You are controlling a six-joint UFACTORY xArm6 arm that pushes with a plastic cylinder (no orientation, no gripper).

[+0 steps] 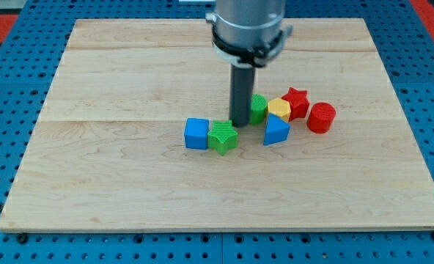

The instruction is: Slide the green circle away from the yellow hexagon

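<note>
The green circle [259,108] sits near the board's middle, partly hidden behind my rod. The yellow hexagon [279,109] touches its right side. My tip [240,123] rests on the board right at the green circle's left edge, just above the green star [223,137]. A red star [296,102] lies right of the hexagon, and a blue triangular block [276,130] sits just below it.
A blue cube [196,133] touches the green star's left side. A red cylinder [321,117] stands at the right end of the cluster. The wooden board [129,183] lies on a blue perforated table.
</note>
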